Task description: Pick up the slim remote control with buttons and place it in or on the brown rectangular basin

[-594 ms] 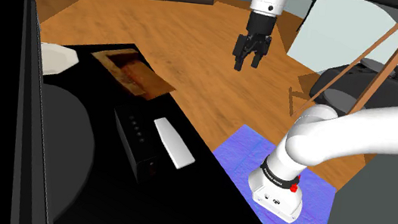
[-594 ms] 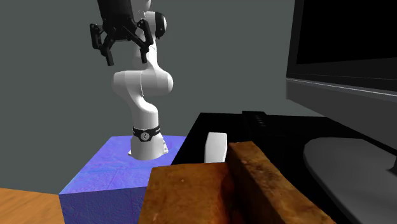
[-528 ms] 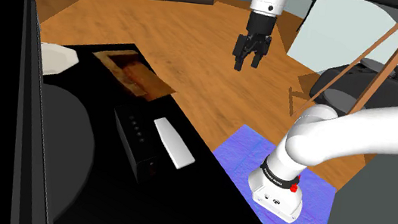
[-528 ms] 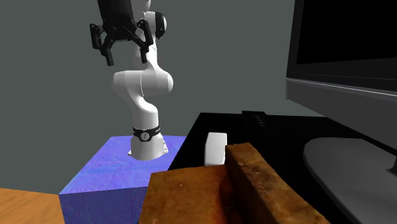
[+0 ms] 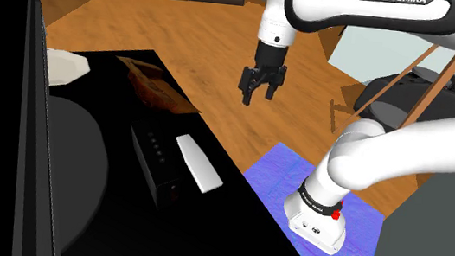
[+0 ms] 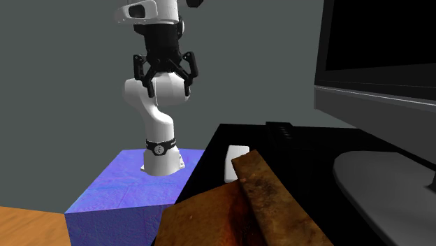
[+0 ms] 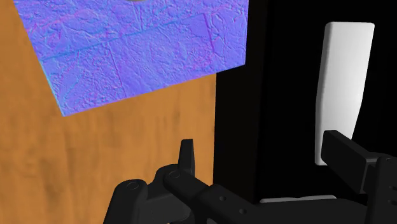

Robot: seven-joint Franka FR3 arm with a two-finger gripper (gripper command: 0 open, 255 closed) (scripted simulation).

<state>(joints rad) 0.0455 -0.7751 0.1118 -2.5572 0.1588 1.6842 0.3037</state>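
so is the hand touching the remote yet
Apart. The shoulder view shows the hand up in the air, a clear gap from the white remote.

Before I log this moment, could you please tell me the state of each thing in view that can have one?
gripper: open, holding nothing, in the air.
white remote control: lying flat on the black table, not held.
brown basin: tilted at the table's edge, remote not in it.
television screen: dark.
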